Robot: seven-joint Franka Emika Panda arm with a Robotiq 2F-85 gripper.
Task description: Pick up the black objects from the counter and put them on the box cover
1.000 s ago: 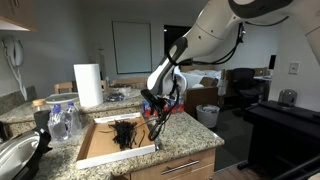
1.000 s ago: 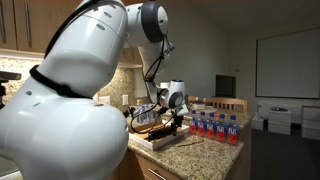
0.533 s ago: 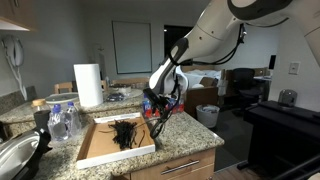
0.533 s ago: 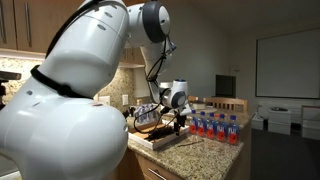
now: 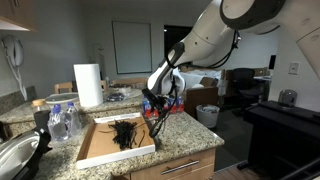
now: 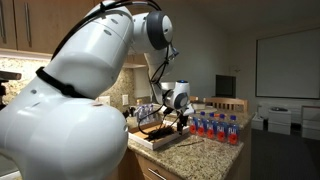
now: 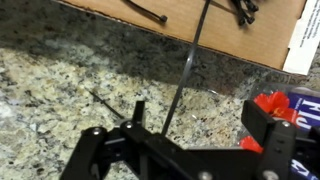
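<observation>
Most black objects (image 5: 125,133) lie clumped on the box cover (image 5: 95,148). In the wrist view one long strand (image 7: 187,65) runs off the cardboard onto the granite worktop (image 7: 50,70) and ends between the jaws of the claw (image 7: 190,125). Another thin piece (image 7: 108,103) lies on the granite nearby. The claw stands wide open beside the cover, gripping nothing. Blue-capped bottles (image 6: 215,127) stand near.

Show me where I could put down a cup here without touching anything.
Free: the box cover's near left corner, left of the black objects; the counter corner beyond the gripper. Crowded: by the water bottles and metal bowl.
</observation>
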